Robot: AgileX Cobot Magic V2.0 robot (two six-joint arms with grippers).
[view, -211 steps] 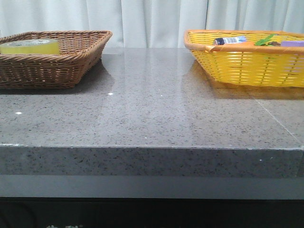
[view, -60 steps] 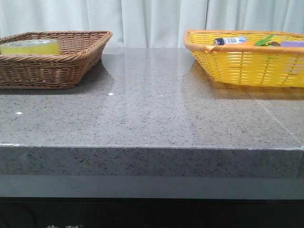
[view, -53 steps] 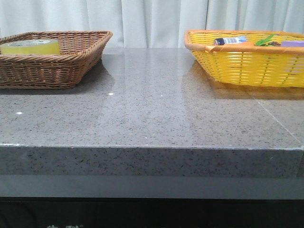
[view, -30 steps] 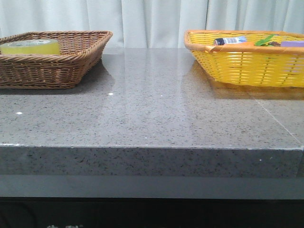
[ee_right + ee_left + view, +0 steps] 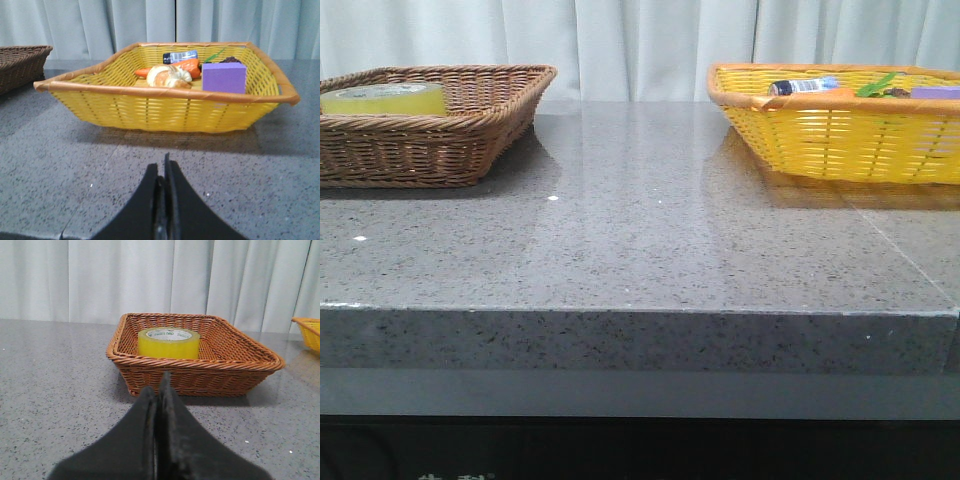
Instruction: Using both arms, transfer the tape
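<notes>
The yellow-green tape [image 5: 383, 98] lies flat in the brown wicker basket [image 5: 440, 145] at the table's far left. It also shows in the left wrist view [image 5: 168, 343], inside that basket [image 5: 200, 375]. My left gripper [image 5: 158, 390] is shut and empty, low over the grey table, short of the basket's near wall. My right gripper [image 5: 163, 172] is shut and empty, low over the table in front of the yellow basket [image 5: 165, 110]. Neither arm shows in the front view.
The yellow basket [image 5: 840, 135] at the far right holds an orange carrot [image 5: 172, 67], a purple block [image 5: 224, 77], a bread roll [image 5: 167, 76] and a small bottle [image 5: 802, 86]. Grey speckled tabletop [image 5: 650, 240] lies between the baskets. White curtains hang behind.
</notes>
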